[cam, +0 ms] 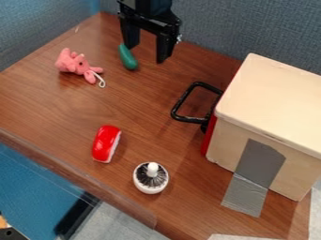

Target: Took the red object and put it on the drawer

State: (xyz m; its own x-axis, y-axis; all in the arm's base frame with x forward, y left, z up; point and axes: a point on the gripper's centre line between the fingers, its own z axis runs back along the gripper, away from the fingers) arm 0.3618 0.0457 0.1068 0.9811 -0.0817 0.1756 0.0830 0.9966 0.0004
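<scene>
- gripper open, near the green toy
- red object (white along one side) on the table, near the round white thing, apart from the drawer box

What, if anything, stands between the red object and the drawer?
Only the black handle juts from the drawer on the side facing the red object, and might need clearing. The round white item sits off to one side.

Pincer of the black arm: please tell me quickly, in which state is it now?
Pincer: open, its two fingers wide apart, holding nothing.
</scene>
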